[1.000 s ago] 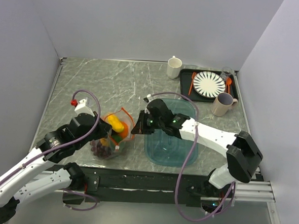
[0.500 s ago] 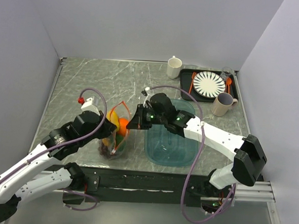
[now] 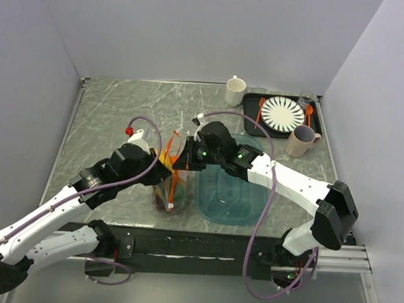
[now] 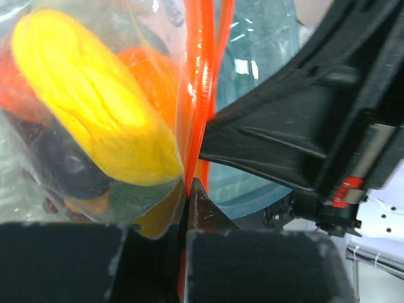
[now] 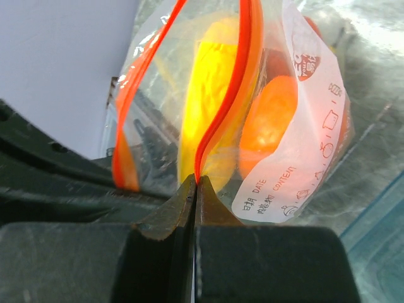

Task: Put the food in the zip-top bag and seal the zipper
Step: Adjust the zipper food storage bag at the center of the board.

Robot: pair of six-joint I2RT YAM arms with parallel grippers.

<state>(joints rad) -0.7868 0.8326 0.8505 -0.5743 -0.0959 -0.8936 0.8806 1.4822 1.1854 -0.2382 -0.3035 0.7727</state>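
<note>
The clear zip-top bag (image 3: pixel 167 184) stands between my two grippers near the table's front. Toy food fills it: a yellow piece (image 4: pixel 95 107), orange rounds (image 5: pixel 271 120) and dark fruit (image 4: pixel 57 167). My left gripper (image 3: pixel 161 164) is shut on the orange-red zipper strip (image 4: pixel 192 95) at one side of the mouth. My right gripper (image 3: pixel 182 161) is shut on the zipper (image 5: pixel 221 120) at the other side. The mouth still gapes on the left in the right wrist view, one strip (image 5: pixel 123 151) standing apart from the other.
A translucent teal tray (image 3: pixel 230 187) lies right of the bag under the right arm. At the back right stand a white mug (image 3: pixel 235 91), a black tray with a striped plate (image 3: pixel 282 114) and orange cutlery, and a grey mug (image 3: pixel 301 140).
Both grippers have brought the sides of the bag's mouth closer together, so the bag now stands narrow and upright. The left arm has swung right.
</note>
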